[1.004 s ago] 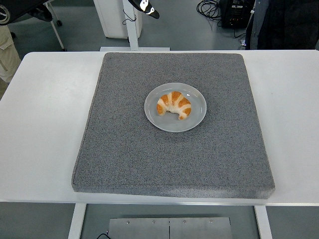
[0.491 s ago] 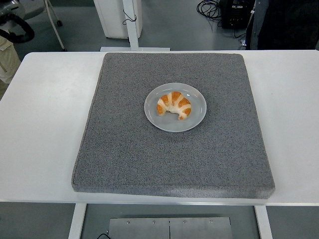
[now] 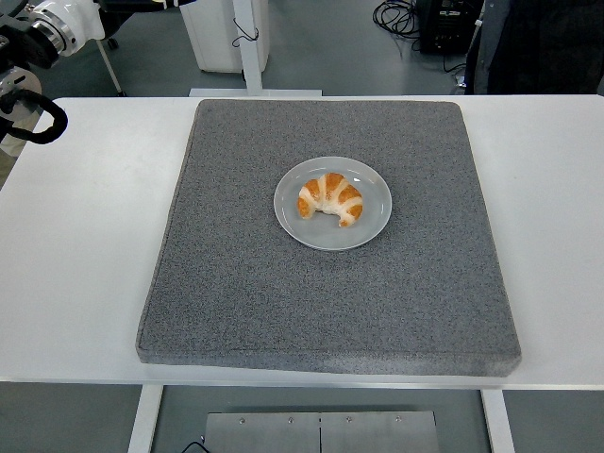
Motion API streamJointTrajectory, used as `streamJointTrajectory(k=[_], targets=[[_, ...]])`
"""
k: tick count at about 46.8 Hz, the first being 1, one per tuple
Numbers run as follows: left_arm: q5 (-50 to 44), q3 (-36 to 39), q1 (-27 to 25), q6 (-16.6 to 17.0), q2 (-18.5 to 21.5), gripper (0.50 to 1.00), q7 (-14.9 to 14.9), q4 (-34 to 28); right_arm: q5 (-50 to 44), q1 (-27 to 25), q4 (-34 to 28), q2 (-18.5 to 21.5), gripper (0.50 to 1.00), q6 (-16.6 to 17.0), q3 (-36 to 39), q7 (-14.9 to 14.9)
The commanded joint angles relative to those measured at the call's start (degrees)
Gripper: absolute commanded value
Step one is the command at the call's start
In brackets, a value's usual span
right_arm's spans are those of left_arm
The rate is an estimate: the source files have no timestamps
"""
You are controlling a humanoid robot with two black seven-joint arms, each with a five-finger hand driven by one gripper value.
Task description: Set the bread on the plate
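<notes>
A: What does the bread sit on?
B: The bread [image 3: 330, 198], a croissant striped orange and white, lies on the plate [image 3: 370, 226], a pale grey round one. The plate rests near the middle of a speckled grey foam mat [image 3: 236, 283], and the mat covers most of a white bench [image 3: 75, 264].

A: And the room behind?
B: A grey floor, a white post [image 3: 249, 47] rising past the bench's far edge, a tangle of black cables [image 3: 396, 14] beside a dark box at top right. Below the near edge a metal panel [image 3: 321, 432] shows.

A: Anything hard to make out?
B: At the top left corner a white and black robot part [image 3: 42, 28] is cut off by the frame, with a black curved piece [image 3: 38, 118] hanging over the bench's corner. I cannot tell whether it is a hand, and no fingers can be made out there, so their state cannot be told. No right arm shows. A dark shape at top right is cropped too.

A: Any writing?
B: None readable.
</notes>
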Motion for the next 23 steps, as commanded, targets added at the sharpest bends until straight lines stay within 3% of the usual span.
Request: streamJointTrajectory(k=[1,8,23], targets=[[-0.1,-3.1,2.2,-0.3,-0.9,0.987,0.0,1.5,0.1,0.0,0.0,0.0,1.0,0.0,0.0,0.0],[-3.8,-8.8,4.6,-2.5,-3.8,0.989,0.1,6.5,0.1,0.0,0.0,0.0,1.0,0.0,0.0,0.0],[-10.0,-9.9,7.5,-4.8,-10.3,0.995,0.5,11.6,0.1,0.0,0.0,0.0,1.0,0.1,0.0,0.0]])
